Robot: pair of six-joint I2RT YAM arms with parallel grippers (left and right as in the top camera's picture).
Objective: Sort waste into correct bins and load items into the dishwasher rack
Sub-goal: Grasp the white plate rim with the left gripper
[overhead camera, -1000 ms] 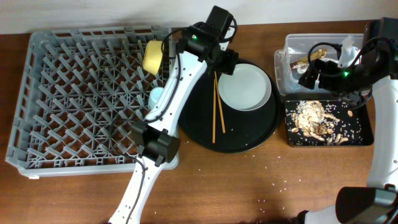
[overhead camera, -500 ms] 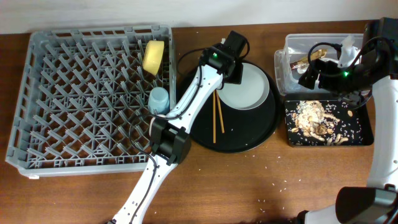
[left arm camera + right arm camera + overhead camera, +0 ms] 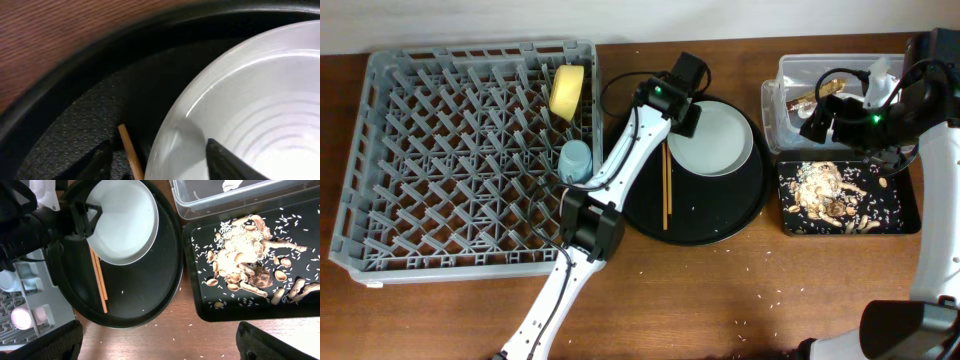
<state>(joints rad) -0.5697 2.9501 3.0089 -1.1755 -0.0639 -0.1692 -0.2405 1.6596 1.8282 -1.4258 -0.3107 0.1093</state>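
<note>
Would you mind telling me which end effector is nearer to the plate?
Left. The left end effector straddles the rim of the plate; the right end effector hangs apart, by the tub.

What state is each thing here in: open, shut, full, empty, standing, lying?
Pale grey-green round plate: empty, flat on the large round black tray.
Left claw: open, astride the plate's rim.
Right claw: open, empty.
Thin wooden chopsticks: lying on that tray.
Yellow bowl: on edge in the grey pegged rack.
Small light-blue cup: in that rack.
Shallow black rectangular tray: holds brownish food scraps.
</note>
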